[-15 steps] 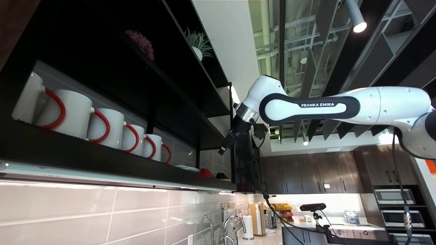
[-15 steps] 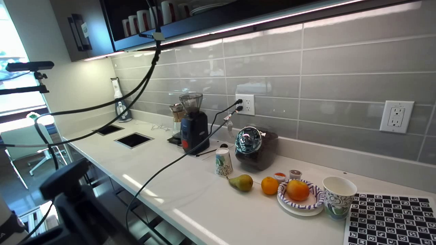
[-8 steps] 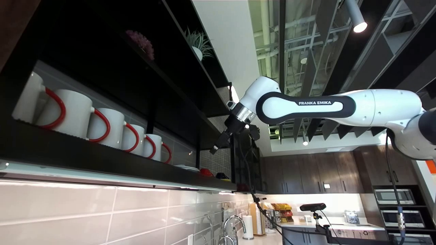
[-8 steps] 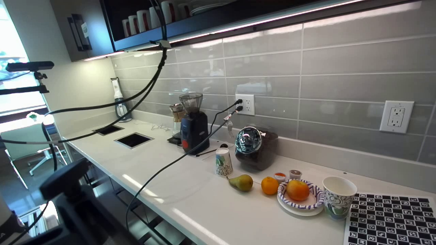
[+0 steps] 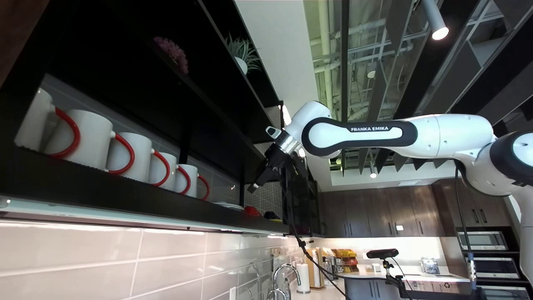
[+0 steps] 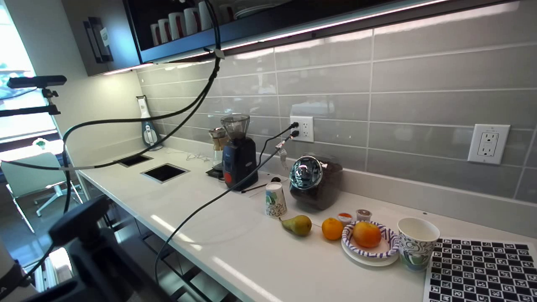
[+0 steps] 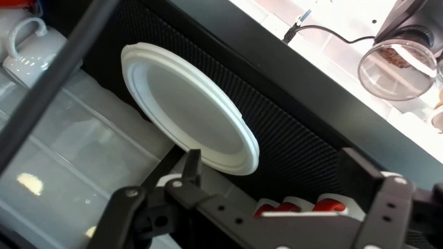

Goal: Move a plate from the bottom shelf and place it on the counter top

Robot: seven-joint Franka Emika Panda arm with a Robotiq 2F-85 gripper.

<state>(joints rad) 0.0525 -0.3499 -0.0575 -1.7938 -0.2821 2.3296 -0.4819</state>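
The plate (image 7: pixel 193 107) is pale, round and shallow, and lies on the ribbed liner of the bottom shelf (image 7: pixel 294 74). In the exterior views it is a thin whitish sliver (image 5: pixel 229 205) on the black shelf board (image 5: pixel 137 200), also seen near the top edge (image 6: pixel 254 10). My gripper (image 7: pixel 276 167) is open, with nothing between its fingers. The left finger in the wrist view overlaps the plate's near rim; whether it touches cannot be told. In an exterior view the gripper (image 5: pixel 255 185) points down above the plate. The counter top (image 6: pixel 235 247) is white.
White mugs with red handles (image 5: pixel 89 137) stand on the same shelf, and a white cup (image 7: pixel 38 52) lies past the plate. A higher dark shelf (image 5: pixel 216 121) hangs above. Black cables (image 6: pixel 201 92) hang before the counter. A pear (image 6: pixel 298 225), oranges and paper cups stand on it.
My gripper has moved left and slightly down in an exterior view, closer to the shelf and over the plate. The hanging cables have swung right. The plate has not moved.
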